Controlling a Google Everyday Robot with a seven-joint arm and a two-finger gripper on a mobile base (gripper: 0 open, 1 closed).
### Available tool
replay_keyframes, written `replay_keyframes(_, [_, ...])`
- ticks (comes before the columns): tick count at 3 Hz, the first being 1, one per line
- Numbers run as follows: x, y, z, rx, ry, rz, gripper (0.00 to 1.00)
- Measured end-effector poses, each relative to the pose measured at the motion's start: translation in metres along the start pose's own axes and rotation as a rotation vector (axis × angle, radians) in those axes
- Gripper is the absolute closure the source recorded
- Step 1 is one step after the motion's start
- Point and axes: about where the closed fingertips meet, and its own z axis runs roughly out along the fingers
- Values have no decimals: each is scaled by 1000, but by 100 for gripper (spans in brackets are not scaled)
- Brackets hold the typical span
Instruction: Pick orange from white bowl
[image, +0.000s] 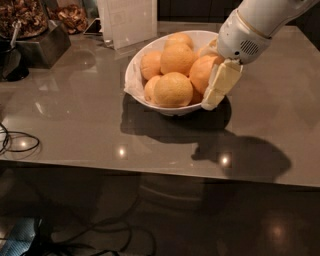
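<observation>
Grey glossy table (75, 130) nearest, with one dark cable (15, 142) looped at lower left. Mid-frame, one white bowl (131, 75), heaped with seven oranges (172, 89) in sight, perhaps an eighth buried behind. Task's orange (201, 72), deepest in colour, at the pile's right edge. One cream gripper (219, 86) just beside it, over the bowl's right rim; cannot tell whether clamped or slack. Could catch the rim on lifting and tip the bowl. Could jostle neighbours and roll one out. Could slip on the round peel. Farther back, one white card (127, 20) and one metal box (42, 45), upper left.
</observation>
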Motion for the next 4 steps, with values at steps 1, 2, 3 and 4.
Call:
replay_keyframes(1, [0,0,0,0,0,0,42])
replay_keyframes(2, [0,0,0,0,0,0,64])
replay_keyframes(3, [0,0,0,0,0,0,88])
replay_keyframes(4, [-1,0,-2,0,0,0,100])
